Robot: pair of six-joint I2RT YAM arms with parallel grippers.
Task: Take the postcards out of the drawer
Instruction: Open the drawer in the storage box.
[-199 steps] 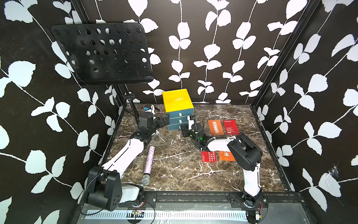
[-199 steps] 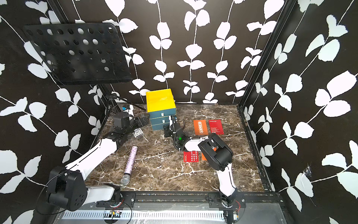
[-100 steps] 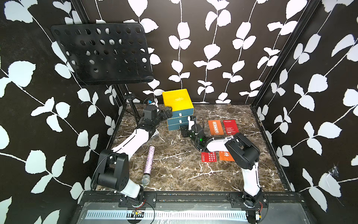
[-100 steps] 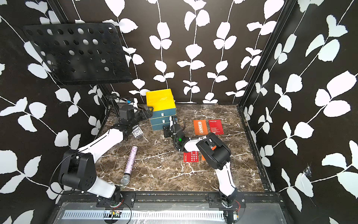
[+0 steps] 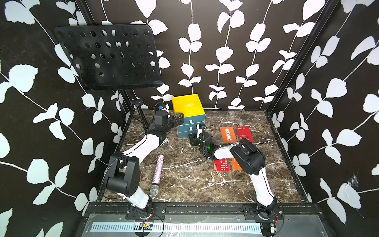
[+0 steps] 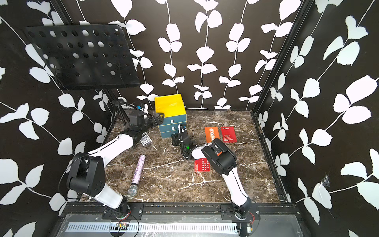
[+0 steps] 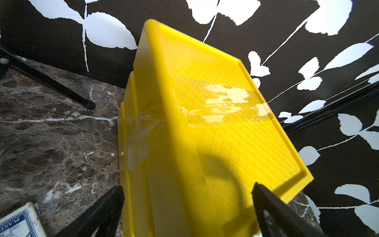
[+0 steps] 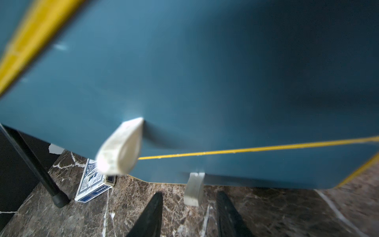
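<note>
Left arm has swung in toward the drawer unit [image 5: 191,121], and the left gripper [image 5: 178,120] now stands spread wide about its top front-left corner. Item, right gripper [image 8: 189,197]: jaws apart either side of the unit's lowest pull tab [image 8: 193,188], not pinching it. Item, postcards [image 5: 227,134]: four showing on the table [image 5: 184,180], two side by side right of the unit, two farther out from it, part-hidden under the right arm.

Postcards [image 5: 245,134] lie on the table [image 5: 184,180], right of the drawer unit [image 5: 187,105].
</note>
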